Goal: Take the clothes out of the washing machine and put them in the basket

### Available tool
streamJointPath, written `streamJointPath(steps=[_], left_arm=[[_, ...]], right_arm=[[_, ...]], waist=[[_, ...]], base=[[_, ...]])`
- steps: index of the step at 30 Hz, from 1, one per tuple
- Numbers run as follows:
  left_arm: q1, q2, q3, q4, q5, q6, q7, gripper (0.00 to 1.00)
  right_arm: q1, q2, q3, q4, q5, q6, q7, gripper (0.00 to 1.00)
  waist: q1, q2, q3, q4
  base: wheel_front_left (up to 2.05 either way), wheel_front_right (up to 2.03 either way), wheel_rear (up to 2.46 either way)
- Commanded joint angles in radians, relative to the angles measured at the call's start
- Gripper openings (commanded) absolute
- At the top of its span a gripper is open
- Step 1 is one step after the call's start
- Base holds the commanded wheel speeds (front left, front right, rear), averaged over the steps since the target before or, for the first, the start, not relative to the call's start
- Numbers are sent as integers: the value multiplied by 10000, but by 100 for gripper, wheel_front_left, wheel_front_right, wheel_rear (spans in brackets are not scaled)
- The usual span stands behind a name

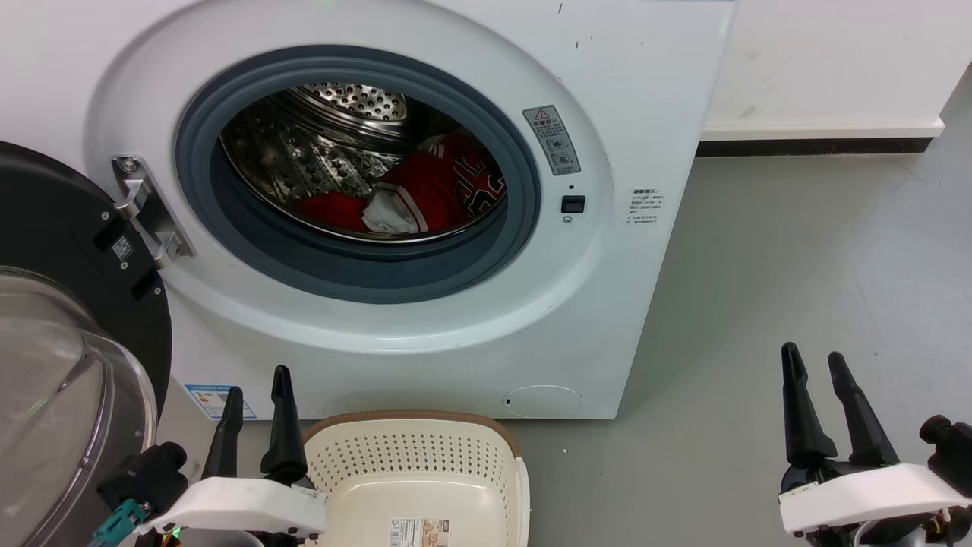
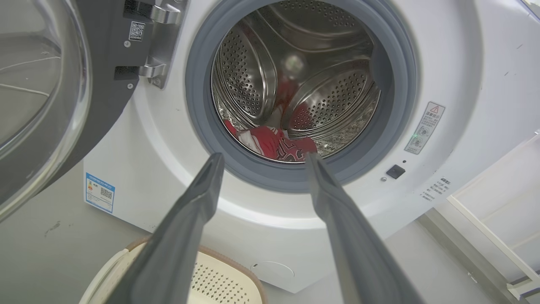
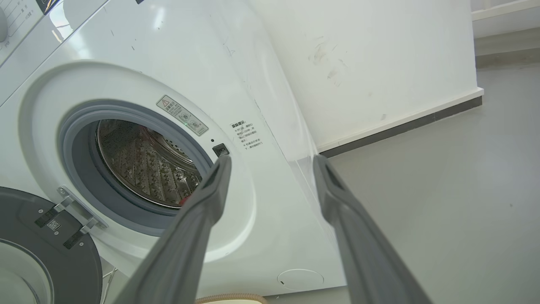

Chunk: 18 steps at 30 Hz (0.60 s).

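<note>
Task status: not begun, by my reading. The door (image 1: 45, 365) stands swung open at the washer's (image 1: 607, 304) left, so the porthole is clear, but the clothes (image 1: 425, 194) lie inside the drum (image 1: 334, 106), untouched by either arm. Drum contents: one red heap with white trim and dark lettering, bunched on the drum's bottom toward its right side, close behind the grey gasket; whether it is one piece or more I cannot tell. Basket (image 1: 414, 416): on the floor (image 1: 797, 266) just beside the washer's front bottom edge, below the porthole; the part of it that shows holds no clothes, and its near end is cut off. Left gripper (image 1: 258, 381): jaws apart, nothing held, hovering by the basket's left edge, fingers pointing toward the porthole. Right gripper (image 1: 812, 352): jaws apart, nothing held, over bare floor well apart from the washer's right corner. Left to do: reach in, take the clothes, lift them over the gasket lip, drop them in the basket.
</note>
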Motion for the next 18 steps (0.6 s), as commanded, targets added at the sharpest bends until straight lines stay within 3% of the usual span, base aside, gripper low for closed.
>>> streamJointPath(steps=[1,18], left_arm=[[-32,34,-16,-171,252,54,-80,100],[242,39,-166,-427,1994,228,-516,100]], right_arm=[[37,-44,13,-175,-269,0,-81,100],[288,-44,90,-551,-2106,-1,-511,100]], waist=[[0,-1,2,0],[0,-1,-4,-2]], base=[[0,0,0],[0,0,0]])
